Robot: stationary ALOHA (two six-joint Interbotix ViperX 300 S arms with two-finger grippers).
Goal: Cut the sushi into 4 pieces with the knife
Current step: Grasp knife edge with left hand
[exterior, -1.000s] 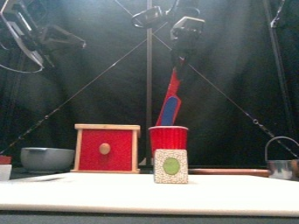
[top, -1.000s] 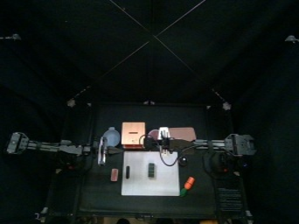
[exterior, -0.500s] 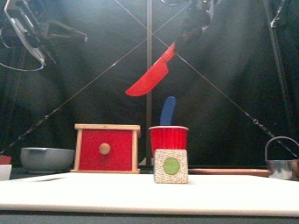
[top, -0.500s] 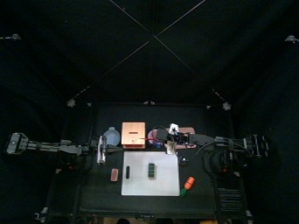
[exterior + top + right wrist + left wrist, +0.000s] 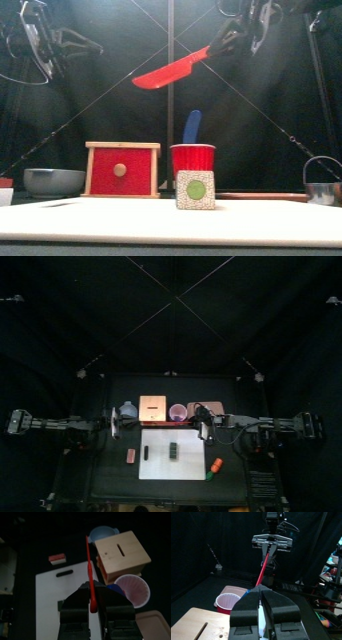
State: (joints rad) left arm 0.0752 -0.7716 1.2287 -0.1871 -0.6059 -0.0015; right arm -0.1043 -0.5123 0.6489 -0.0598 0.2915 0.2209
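Right gripper (image 5: 246, 32) clenched on knife (image 5: 171, 70), held high | sushi (image 5: 174, 448) on board (image 5: 154, 466), well below and front-left of it; roll's long axis front-to-back, crosswise to blade | left gripper (image 5: 118, 428) closed, empty, farther from roll

In the lower middle of the top view the cutting board (image 5: 158, 466) lies, and the sushi roll (image 5: 174, 449) lies on it. Behind them, from left to right, stand the bowl (image 5: 128, 410), the box (image 5: 152, 408), the cup (image 5: 177, 411) and the tray (image 5: 157, 619). My right gripper (image 5: 93, 592) holds 1 knife (image 5: 171, 70) high above box and cup.
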